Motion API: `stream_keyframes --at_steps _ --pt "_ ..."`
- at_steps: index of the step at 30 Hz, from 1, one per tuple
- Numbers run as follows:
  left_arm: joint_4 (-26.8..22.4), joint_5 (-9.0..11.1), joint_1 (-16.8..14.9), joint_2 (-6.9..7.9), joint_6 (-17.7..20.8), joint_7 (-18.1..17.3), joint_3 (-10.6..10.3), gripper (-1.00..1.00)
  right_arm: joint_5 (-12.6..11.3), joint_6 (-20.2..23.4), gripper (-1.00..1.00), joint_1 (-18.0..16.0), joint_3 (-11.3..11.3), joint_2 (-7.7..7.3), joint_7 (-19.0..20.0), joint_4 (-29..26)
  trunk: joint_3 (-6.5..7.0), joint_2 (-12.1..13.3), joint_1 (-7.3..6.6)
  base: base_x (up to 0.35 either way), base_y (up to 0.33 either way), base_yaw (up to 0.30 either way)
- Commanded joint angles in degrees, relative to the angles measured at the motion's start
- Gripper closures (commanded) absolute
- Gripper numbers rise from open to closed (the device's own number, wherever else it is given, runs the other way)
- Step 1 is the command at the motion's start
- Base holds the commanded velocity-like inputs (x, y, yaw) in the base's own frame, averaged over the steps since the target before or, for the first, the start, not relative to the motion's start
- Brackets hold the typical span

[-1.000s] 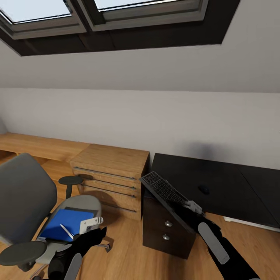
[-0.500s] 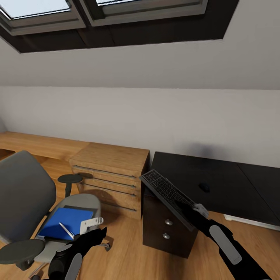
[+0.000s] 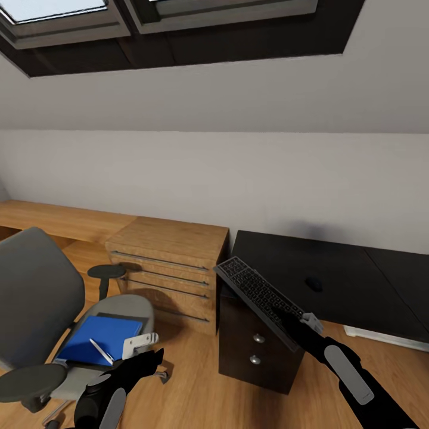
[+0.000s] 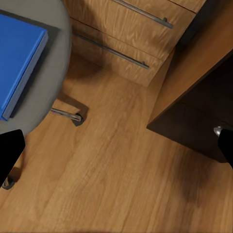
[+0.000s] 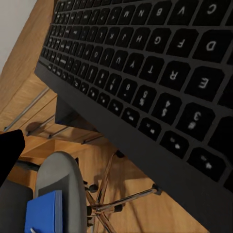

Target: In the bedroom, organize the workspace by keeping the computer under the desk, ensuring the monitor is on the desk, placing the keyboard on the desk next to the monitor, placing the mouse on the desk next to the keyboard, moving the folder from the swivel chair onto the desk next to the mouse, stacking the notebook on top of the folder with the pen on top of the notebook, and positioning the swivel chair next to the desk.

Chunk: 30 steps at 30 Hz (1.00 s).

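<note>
Black surface beyond keyboard | our right gripper clamps the stiff, light keyboard by one end | left gripper open, empty

- light wooden chest with long metal bar handles, against grey wall, ahead of the left arm's tool and a bit to its right
- low wooden bench runs along wall from chest, off to that tool's left
- skylight windows in sloped ceiling, high above both tools
- wood plank floor right below left tool
</note>
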Motion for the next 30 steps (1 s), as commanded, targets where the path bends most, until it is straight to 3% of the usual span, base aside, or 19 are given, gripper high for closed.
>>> stream_keyframes --at_steps 1,12,24,30 --pt "-0.06 0.60 -0.04 0.01 0.18 0.51 -0.06 -1.00 -0.22 0.08 -1.00 -0.04 0.07 -0.05 0.06 0.01 -0.06 -0.04 0.00 0.000 0.000 0.000" --pt "1.14 0.47 -0.04 0.05 0.10 0.44 -0.12 -1.00 -0.23 0.08 -1.00 -0.04 0.04 -0.06 0.07 0.03 -0.06 -0.04 0.00 -0.008 0.000 0.000" --pt "1.52 0.34 -0.04 0.02 0.01 0.44 -1.05 -1.00 -0.20 0.06 -1.00 -0.04 -0.02 -0.06 0.24 0.63 -0.06 -0.04 0.00 -0.258 -0.118 0.000" --pt "1.52 0.36 -0.04 0.02 0.01 0.32 -1.25 -1.00 -0.08 0.00 -1.00 -0.04 -2.18 -0.06 0.24 1.33 -0.06 -0.04 0.00 -0.134 -0.104 0.000"
